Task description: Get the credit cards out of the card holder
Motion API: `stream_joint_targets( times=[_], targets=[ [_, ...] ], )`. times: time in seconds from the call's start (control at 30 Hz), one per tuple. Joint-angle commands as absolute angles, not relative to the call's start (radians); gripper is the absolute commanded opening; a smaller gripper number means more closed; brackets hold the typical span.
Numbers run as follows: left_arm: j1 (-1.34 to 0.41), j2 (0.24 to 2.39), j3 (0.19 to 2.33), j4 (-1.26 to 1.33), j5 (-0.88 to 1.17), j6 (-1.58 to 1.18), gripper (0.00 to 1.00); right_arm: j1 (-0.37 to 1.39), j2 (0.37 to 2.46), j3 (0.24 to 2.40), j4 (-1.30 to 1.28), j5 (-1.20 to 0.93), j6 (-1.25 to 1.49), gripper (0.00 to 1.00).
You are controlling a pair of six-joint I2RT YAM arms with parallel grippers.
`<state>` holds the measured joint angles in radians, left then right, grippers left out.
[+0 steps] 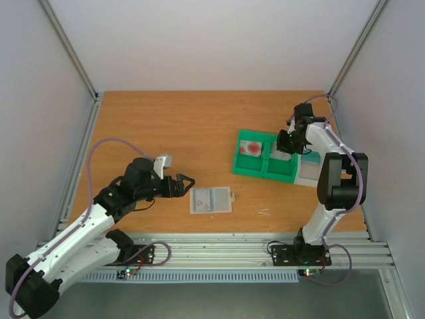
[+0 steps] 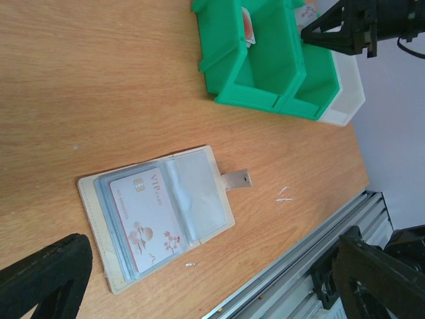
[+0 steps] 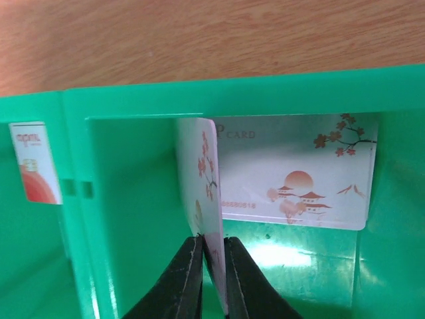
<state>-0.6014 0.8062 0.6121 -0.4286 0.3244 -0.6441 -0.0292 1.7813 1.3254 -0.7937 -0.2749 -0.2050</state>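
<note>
The right gripper point(image 3: 212, 244) is closed narrowly on a white card point(image 3: 201, 174) with red blossom marks. Its two dark fingers press on either face of the card. The card is seen edge-on, with its long axis running straight out from the fingertips into a compartment of the green tray point(image 3: 199, 100). Just beyond it in the same compartment, a second white card point(image 3: 299, 174) lies flat against the green inner face. It is printed with a red sun, pagodas and a blossom branch, and its long axis runs across the view. In the compartment to the left, a red-and-white card point(image 3: 32, 163) leans at the wall.

From above, this gripper hangs over the middle of the tray, which sits just right of the table's middle. A pale clear box point(image 1: 309, 174) touches the tray's right side.

The left gripper point(image 1: 186, 183) is spread wide, holding nothing, well above the table and just left of the card holder point(image 1: 210, 200). The holder lies flat and opened out near the middle of the near edge. Its long axis runs left to right, and its small tab point(image 2: 237, 179) points right. A white VIP card point(image 2: 143, 214) with red blossoms sits in the pocket away from the tab, with its long axis running across the holder's length.

The wooden table point(image 1: 166, 126) is orange-brown. Plain white walls and aluminium posts enclose it, and a ribbed metal rail point(image 1: 219, 250) runs along the near edge.
</note>
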Motion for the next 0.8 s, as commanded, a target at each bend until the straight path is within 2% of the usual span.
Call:
stream_joint_targets(
  times=[0.0,0.23,0.47,0.77],
  targets=[
    [-0.600,0.816,0.599,-0.342,0.324,-0.681,0.99,-0.032,1.808,1.369,-0.807,-0.194,-0.225,0.13],
    [-0.600,0.795,0.585,-0.360,0.323,-0.699,0.99,-0.033,1.807,1.376,-0.811,-0.133,-0.221,0.15],
    [-0.600,0.747,0.570,-0.382,0.293,-0.712,0.99,-0.033,1.818,1.382,-0.820,-0.106,-0.207,0.21],
    [-0.600,0.785,0.612,-0.435,0.279,-0.689,0.99,-0.032,1.799,1.364,-0.826,-0.086,-0.175,0.25]
  ],
)
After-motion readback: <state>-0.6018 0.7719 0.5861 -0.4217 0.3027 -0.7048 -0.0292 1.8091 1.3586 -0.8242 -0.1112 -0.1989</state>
